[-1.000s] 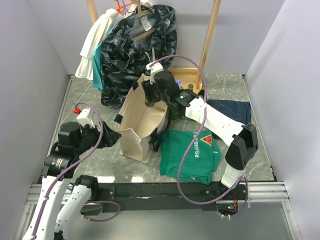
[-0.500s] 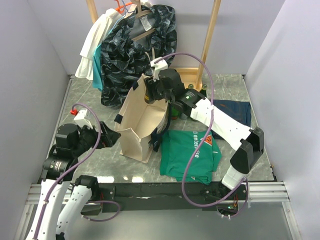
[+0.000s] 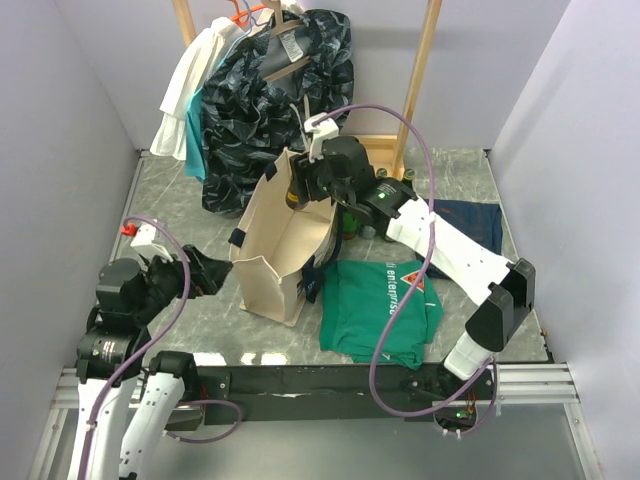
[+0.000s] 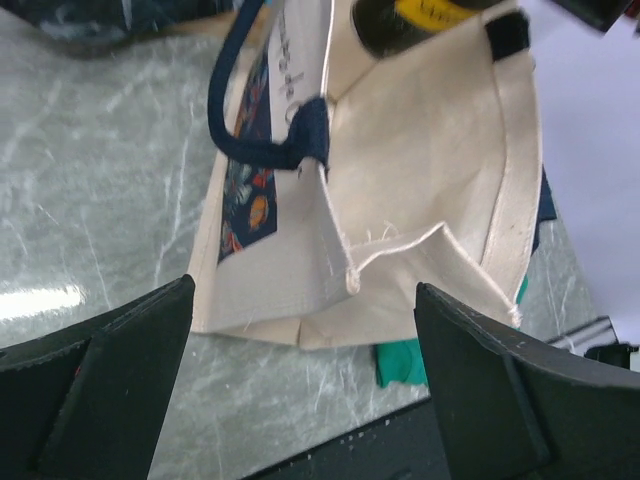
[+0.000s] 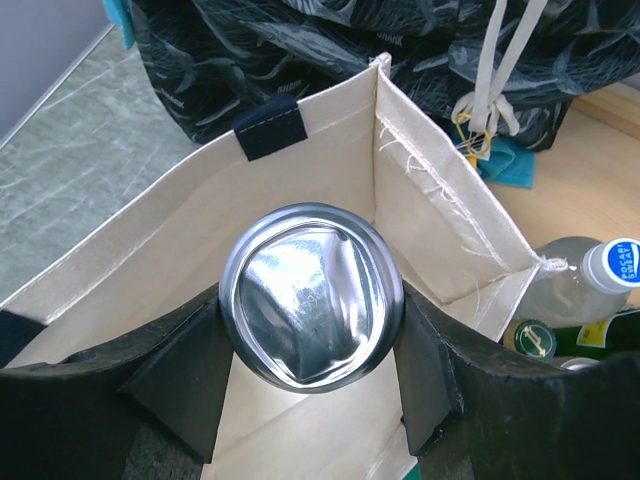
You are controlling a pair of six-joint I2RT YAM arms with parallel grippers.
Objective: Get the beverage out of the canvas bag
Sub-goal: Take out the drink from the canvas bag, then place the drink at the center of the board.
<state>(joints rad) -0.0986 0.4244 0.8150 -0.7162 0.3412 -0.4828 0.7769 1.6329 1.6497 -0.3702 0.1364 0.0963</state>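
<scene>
The grey marble table (image 3: pixel 165 200) fills the scene. At its far edge stands a wooden rack (image 3: pixel 420 80) hung with a dark patterned garment (image 3: pixel 265 110) and a white one (image 3: pixel 185 95).

The canvas bag (image 3: pixel 270 240) stands upright left of centre with its mouth open, its navy strap drooping down the left side. A green T-shirt (image 3: pixel 385 305) lies flat just right of the bag's near end, and a navy cloth (image 3: pixel 465 220) lies farther right.

The right arm reaches from the near right across the shirt to the bag's far end. The right gripper (image 3: pixel 300 188) is clamped on the beverage can (image 5: pixel 312 297), a finger on each side of its dark, yellow-labelled body. The can sits over the far end of the bag's mouth, about level with the rim. Whether it is fully clear of the bag cannot be told.

The left gripper (image 3: pixel 210 272) hangs just left of the bag's near end, its jaws spread wide with nothing between them, apart from the canvas.

Several bottles stand right of the bag's far corner, among them a clear bottle with a blue cap (image 5: pixel 600 275) and a green bottle (image 5: pixel 535 340).
</scene>
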